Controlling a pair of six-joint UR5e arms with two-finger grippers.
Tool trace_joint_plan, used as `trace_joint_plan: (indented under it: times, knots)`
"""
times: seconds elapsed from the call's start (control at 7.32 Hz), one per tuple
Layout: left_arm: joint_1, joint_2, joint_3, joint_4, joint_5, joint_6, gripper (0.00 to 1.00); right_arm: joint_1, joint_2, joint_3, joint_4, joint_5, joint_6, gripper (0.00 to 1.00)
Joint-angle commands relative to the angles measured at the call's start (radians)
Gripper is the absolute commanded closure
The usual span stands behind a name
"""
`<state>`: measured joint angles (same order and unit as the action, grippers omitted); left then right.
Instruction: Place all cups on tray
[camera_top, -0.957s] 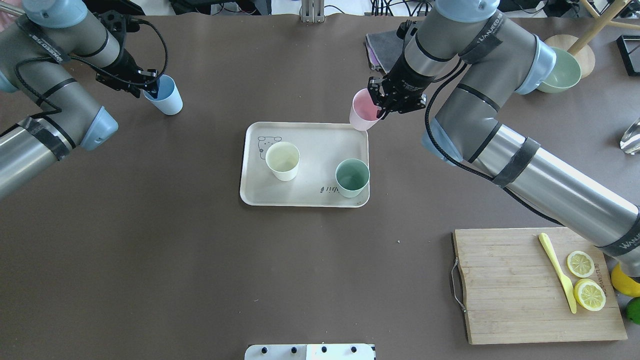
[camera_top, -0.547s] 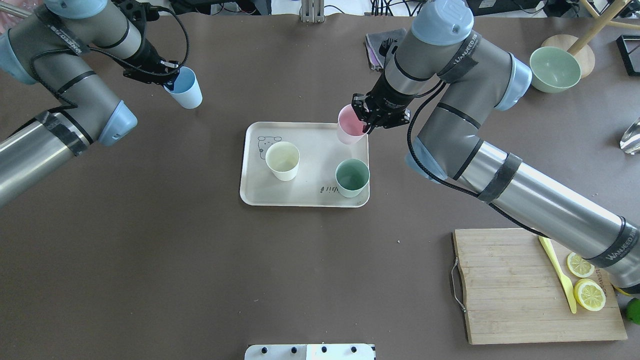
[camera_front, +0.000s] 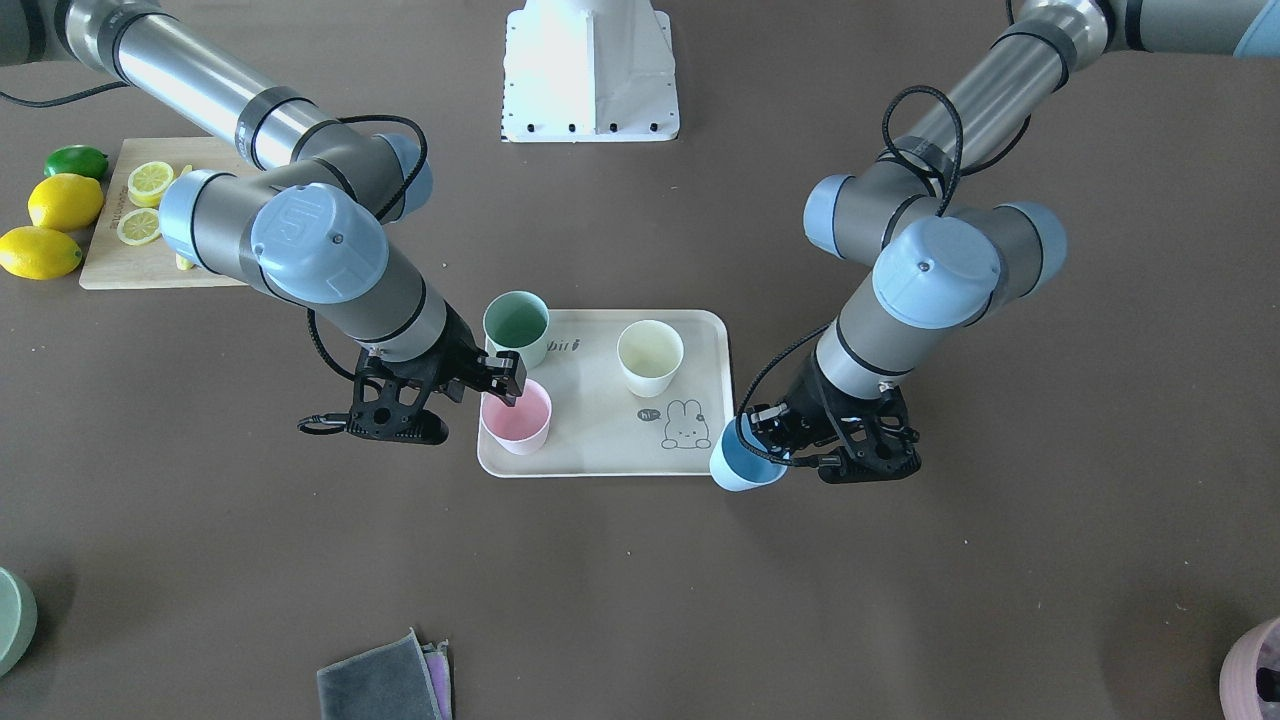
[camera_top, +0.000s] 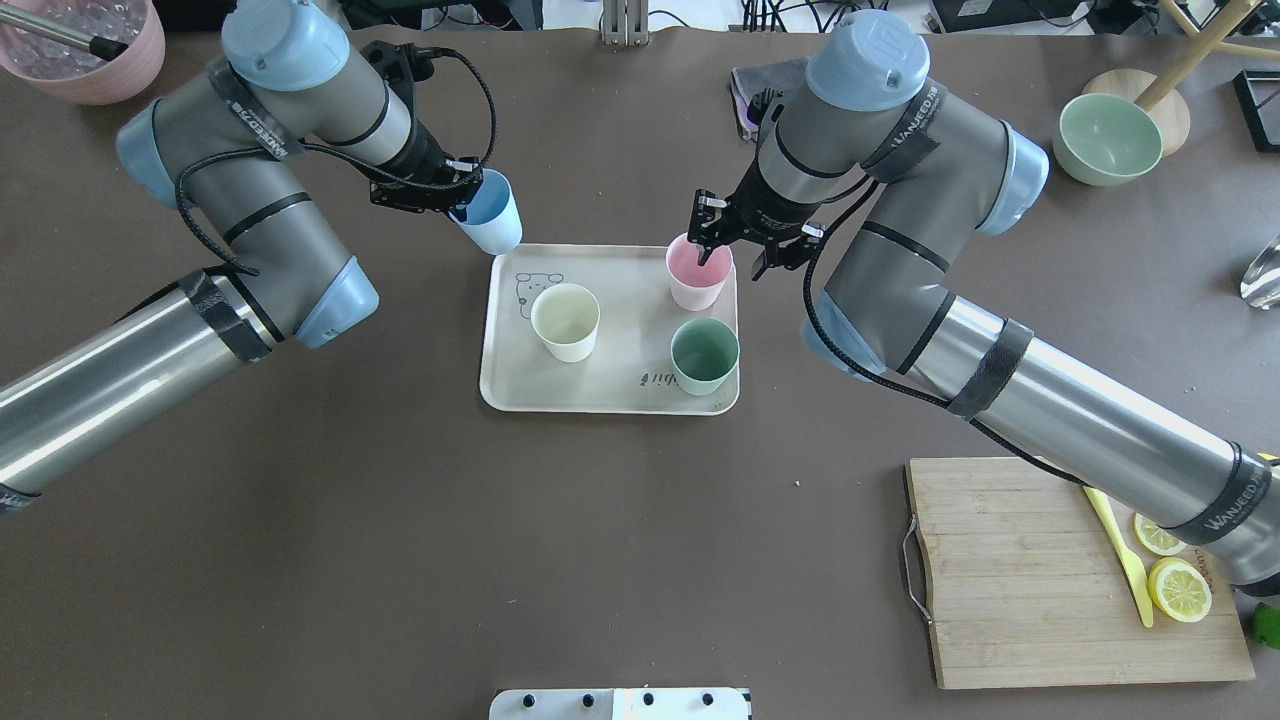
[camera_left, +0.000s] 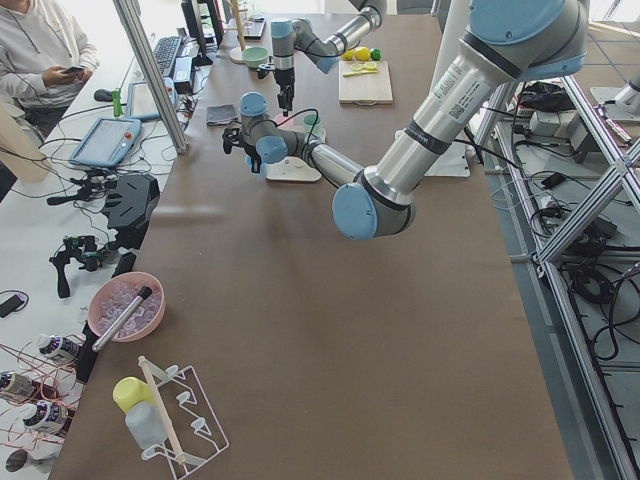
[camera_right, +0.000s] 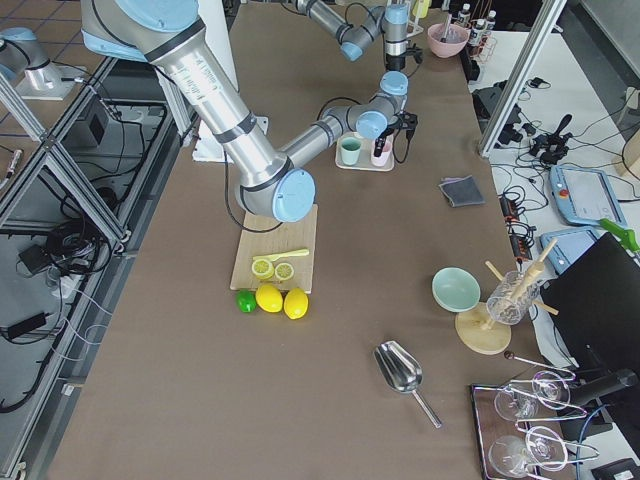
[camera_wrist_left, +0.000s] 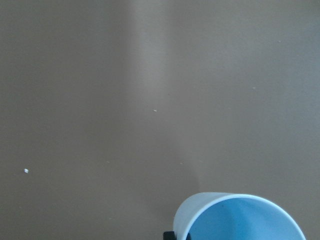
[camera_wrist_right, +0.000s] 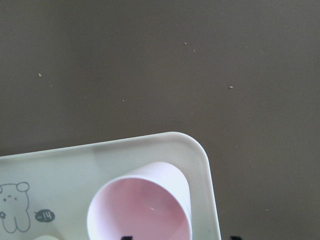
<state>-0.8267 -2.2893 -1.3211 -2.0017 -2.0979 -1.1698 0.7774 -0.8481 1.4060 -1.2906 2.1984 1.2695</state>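
Observation:
The beige tray holds the cream cup, the mint green cup and the pink cup, which stands upright in its far right corner. My right gripper is open, with one finger inside the pink cup's rim and one outside. In the right wrist view the pink cup sits in the tray's corner. My left gripper is shut on the light blue cup and holds it tilted above the table, just off the tray's far left corner. The blue cup's rim shows at the bottom right of the left wrist view.
A wooden cutting board with lemon slices and a yellow knife lies at the front right. A green bowl stands at the far right and a pink bowl at the far left. A grey cloth lies behind the right arm.
My right gripper brought the pink cup down onto the tray's far right corner and opened. My left arm carried the blue cup to the right, up to the tray's far left corner.

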Motion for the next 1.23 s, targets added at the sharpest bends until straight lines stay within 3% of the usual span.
trace_joint_plan:
  times: [0.0,0.14,0.27,0.41,0.82,0.96,1.09]
  knots:
    - [0.061,-0.001,-0.041,0.012,0.041,-0.048,1.0,0.045,-0.008,0.019,-0.001,0.038,-0.024,0.0]
    - [0.086,-0.001,-0.043,0.012,0.065,-0.048,1.0,0.065,-0.012,0.019,-0.003,0.059,-0.047,0.0]
    - [0.099,-0.002,-0.043,0.012,0.078,-0.048,0.7,0.075,-0.017,0.019,-0.003,0.064,-0.056,0.0]
    - [0.1,-0.002,-0.044,0.014,0.076,-0.048,0.03,0.085,-0.022,0.021,-0.003,0.073,-0.056,0.0]
    - [0.069,0.013,-0.124,0.13,0.041,-0.018,0.02,0.144,-0.103,0.091,-0.012,0.109,-0.148,0.0]
    - [0.026,0.042,-0.189,0.232,0.004,0.118,0.02,0.187,-0.141,0.099,-0.012,0.118,-0.221,0.0]
    - [-0.014,0.133,-0.314,0.332,0.003,0.254,0.02,0.233,-0.181,0.099,-0.012,0.133,-0.31,0.0]
